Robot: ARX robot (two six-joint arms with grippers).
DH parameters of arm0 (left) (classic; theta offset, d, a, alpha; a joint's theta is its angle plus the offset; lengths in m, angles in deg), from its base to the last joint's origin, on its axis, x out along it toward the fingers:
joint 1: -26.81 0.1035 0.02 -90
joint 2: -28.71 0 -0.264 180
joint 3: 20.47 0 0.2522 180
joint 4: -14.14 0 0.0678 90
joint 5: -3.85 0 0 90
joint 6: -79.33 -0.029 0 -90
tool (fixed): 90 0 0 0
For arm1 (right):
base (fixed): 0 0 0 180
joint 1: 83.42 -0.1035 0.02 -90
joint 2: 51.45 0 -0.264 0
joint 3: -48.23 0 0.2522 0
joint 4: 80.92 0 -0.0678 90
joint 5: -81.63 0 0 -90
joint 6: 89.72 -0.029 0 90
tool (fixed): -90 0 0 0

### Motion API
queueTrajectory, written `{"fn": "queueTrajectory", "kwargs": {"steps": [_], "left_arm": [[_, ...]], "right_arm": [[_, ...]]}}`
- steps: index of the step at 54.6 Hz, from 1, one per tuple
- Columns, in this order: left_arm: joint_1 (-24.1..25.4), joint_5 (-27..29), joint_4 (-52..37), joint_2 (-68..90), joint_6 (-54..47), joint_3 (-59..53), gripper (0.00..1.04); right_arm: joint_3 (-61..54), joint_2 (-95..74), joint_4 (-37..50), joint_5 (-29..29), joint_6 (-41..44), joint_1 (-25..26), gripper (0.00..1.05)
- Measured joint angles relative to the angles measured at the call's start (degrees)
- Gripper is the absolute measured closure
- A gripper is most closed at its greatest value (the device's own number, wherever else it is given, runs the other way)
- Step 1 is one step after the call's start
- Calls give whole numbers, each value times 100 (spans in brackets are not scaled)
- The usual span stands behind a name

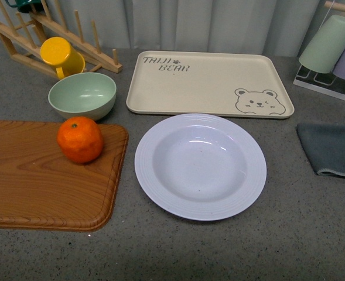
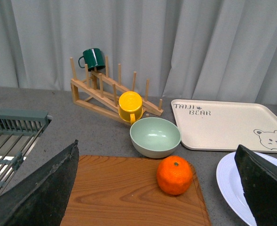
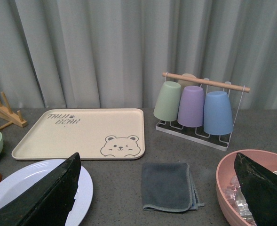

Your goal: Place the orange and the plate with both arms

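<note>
two grippers spread wide, empty: left gripper (image 2: 156, 147), right gripper (image 3: 157, 155). orange (image 1: 80, 139) sits on the wooden board (image 1: 26, 175), near the plate (image 1: 146, 175) on the counter. orange probably firm and rolls, so pinch its middle; plate looks stiff and slick, take its rim. plate and green bowl (image 1: 82, 95) hold nothing.

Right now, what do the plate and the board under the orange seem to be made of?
Plate: likely glazed ceramic, glossy lavender-white, with sharp bright reflections. Board: wood or wood-look laminate, with visible brown grain; I cannot tell which.
</note>
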Motion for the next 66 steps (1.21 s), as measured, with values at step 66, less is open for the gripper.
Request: {"fn": "queueTrajectory", "kwargs": {"steps": [66], "left_arm": [[0,0,0,0,0,0,6]], "right_arm": [[0,0,0,0,0,0,9]]}}
